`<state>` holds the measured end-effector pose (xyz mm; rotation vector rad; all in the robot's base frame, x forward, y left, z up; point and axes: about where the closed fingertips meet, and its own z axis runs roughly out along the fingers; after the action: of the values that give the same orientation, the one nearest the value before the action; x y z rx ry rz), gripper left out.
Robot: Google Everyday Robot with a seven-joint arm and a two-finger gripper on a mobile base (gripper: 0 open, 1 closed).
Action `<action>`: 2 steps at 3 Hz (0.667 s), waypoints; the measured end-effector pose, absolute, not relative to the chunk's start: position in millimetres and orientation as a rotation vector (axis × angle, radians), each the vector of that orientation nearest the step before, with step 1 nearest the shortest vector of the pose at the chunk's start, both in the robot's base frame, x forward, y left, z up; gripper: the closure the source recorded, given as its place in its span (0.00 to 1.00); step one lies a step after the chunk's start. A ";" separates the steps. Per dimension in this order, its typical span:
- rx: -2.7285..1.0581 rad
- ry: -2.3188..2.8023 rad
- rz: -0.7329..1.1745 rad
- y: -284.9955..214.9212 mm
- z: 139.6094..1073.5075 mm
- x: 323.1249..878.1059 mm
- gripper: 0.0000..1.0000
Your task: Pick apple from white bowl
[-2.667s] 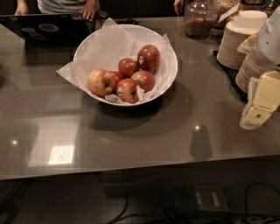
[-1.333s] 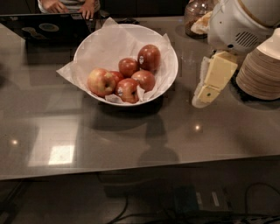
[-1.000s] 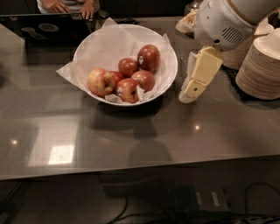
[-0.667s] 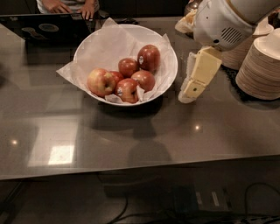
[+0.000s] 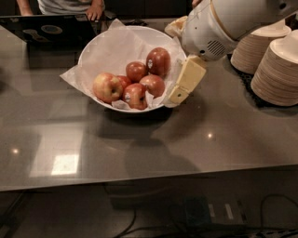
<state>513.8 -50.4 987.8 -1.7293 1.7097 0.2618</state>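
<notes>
The white bowl (image 5: 93,46), lined with crinkled white paper, stands on the dark table at the upper middle. It holds several apples. The apple (image 5: 107,87), the largest and palest, yellow-orange with a red blush, lies at the bowl's left front. Smaller, darker red apples (image 5: 158,61) lie to its right. My gripper (image 5: 182,84), cream-coloured under the white wrist (image 5: 209,32), hangs at the bowl's right rim. It points down and to the left, beside the red apples, and holds nothing that I can see.
Two stacks of beige paper plates (image 5: 279,69) stand at the right, close behind my arm. A dark laptop (image 5: 51,30) and a person's hand (image 5: 95,9) are at the back left. The table's front edge (image 5: 149,179) runs across the lower part of the view.
My arm has swung left from the right edge, past the plate stacks, and the gripper now hangs at the bowl's right rim. The apples have not moved.
</notes>
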 end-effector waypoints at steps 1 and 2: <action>-1.726 1.612 0.337 -16.7 988.2 527.3 0.19; -1.731 1.555 0.377 2.0 990.1 534.2 0.39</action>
<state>534.2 2.0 990.1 -1.7311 1.5549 0.3772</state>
